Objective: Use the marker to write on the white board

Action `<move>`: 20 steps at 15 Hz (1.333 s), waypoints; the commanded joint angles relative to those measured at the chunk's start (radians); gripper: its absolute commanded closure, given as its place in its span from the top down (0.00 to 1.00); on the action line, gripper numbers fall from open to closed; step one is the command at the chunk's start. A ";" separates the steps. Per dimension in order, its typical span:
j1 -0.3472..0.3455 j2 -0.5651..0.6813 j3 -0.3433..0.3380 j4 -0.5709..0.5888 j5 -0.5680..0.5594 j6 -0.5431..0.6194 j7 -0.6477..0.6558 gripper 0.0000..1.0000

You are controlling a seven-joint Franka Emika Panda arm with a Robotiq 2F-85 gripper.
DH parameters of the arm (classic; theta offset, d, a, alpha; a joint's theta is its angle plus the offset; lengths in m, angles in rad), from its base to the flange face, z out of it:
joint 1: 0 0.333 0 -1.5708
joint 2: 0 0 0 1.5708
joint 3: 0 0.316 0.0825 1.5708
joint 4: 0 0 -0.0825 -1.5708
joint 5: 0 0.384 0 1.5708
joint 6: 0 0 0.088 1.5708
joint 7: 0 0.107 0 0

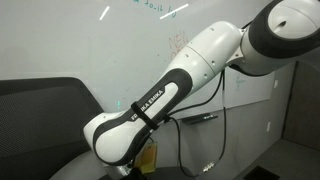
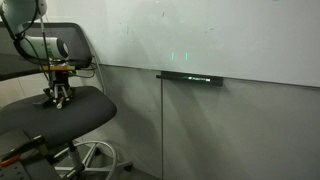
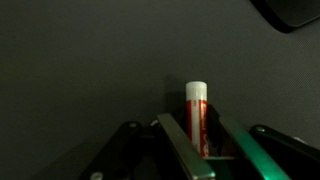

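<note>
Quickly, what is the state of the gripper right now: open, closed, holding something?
Gripper: closed, holding the white-capped red-and-white cylindrical marker.

dim, soft — faint glare high on the white board [image 1: 80, 45], shadow below it; wrist view perhaps underexposed.

My arm [image 1: 200, 55] in glossy white rounded shells, black joint bands, pale lettering [image 1: 152, 100] on a dark strip, thin black cable [image 1: 224, 115], dark metal fingers [image 3: 180, 145]

Both exterior views face the white board [image 1: 60, 40] [image 2: 220, 35]; wrist view, close-up, perhaps looks down.
</note>
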 commanded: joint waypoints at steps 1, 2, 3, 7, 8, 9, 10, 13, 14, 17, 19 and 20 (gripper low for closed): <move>0.031 -0.084 -0.018 -0.051 -0.011 0.004 0.085 0.06; 0.037 -0.101 -0.018 -0.059 -0.015 0.006 0.102 0.06; 0.043 -0.120 -0.018 -0.071 -0.020 0.010 0.120 0.06; 0.057 -0.229 -0.029 -0.157 -0.041 0.058 0.223 0.06; 0.053 -0.269 -0.035 -0.200 -0.042 0.085 0.270 0.06; 0.053 -0.297 -0.038 -0.228 -0.044 0.103 0.304 0.06; 0.053 -0.330 -0.046 -0.259 -0.051 0.119 0.345 0.06; 0.057 -0.435 -0.067 -0.357 -0.090 0.157 0.467 0.06; 0.058 -0.457 -0.071 -0.375 -0.106 0.158 0.496 0.06; 0.055 -0.517 -0.075 -0.408 -0.167 0.124 0.560 0.06; 0.045 -0.549 -0.071 -0.414 -0.193 0.106 0.579 0.06; 0.039 -0.561 -0.069 -0.413 -0.205 0.104 0.580 0.06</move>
